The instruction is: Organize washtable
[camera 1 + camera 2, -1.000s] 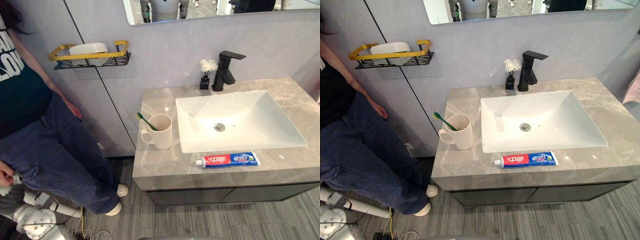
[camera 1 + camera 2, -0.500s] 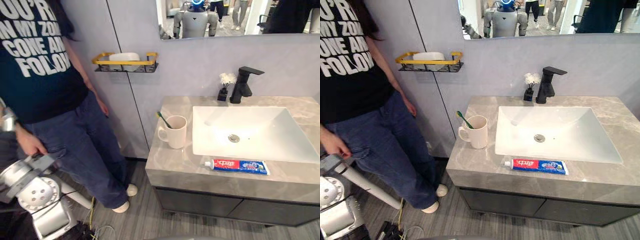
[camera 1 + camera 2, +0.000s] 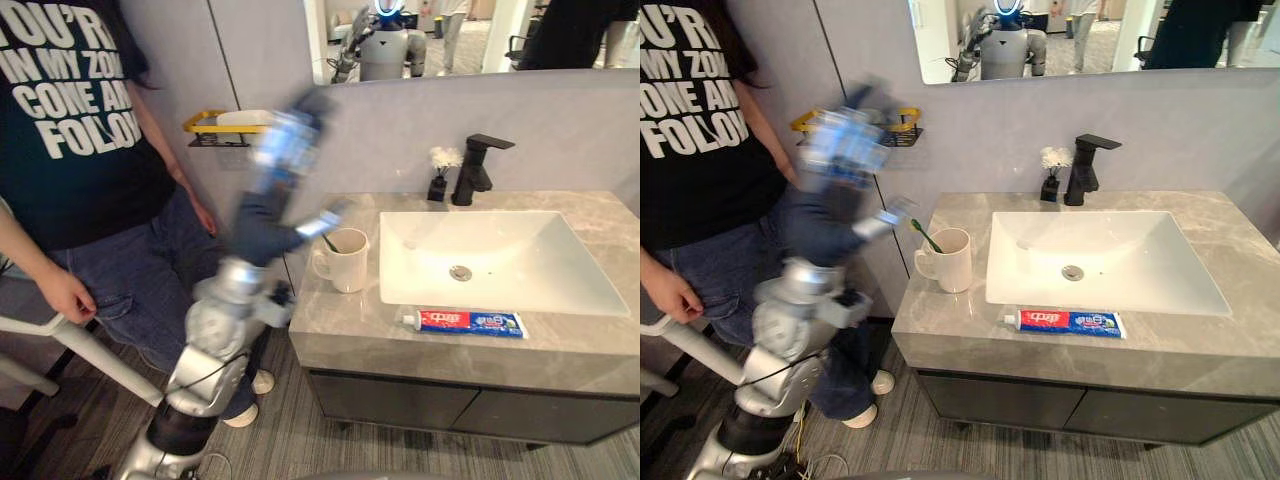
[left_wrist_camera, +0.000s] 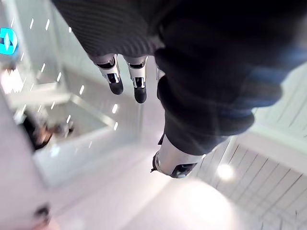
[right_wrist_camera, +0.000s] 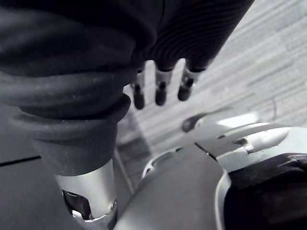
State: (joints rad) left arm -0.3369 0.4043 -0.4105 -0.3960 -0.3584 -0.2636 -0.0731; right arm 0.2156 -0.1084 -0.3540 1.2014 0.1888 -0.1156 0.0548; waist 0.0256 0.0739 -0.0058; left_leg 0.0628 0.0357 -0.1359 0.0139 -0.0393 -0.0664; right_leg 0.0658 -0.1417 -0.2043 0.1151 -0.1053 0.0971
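A cream mug (image 3: 346,261) with a green toothbrush (image 3: 328,240) in it stands on the grey marble counter (image 3: 340,325), left of the white sink (image 3: 500,265). A red, white and blue toothpaste tube (image 3: 470,322) lies flat along the counter's front edge. My left hand (image 3: 275,190) is raised and blurred left of the mug, in front of the wall shelf (image 3: 228,127). Its fingers (image 4: 113,77) are straight and hold nothing. My right hand (image 5: 160,91) hangs over the floor with relaxed, empty fingers.
A person (image 3: 80,150) stands close at the left, beside a white tube frame (image 3: 60,340). The gold-rimmed shelf holds a white item. A black faucet (image 3: 476,165) and a small vase of white flowers (image 3: 439,175) stand behind the sink. A mirror (image 3: 470,30) hangs above.
My left arm has swung up from the lower left and now stands raised beside the mug. The camera has shifted a little; the things on the counter lie as before.
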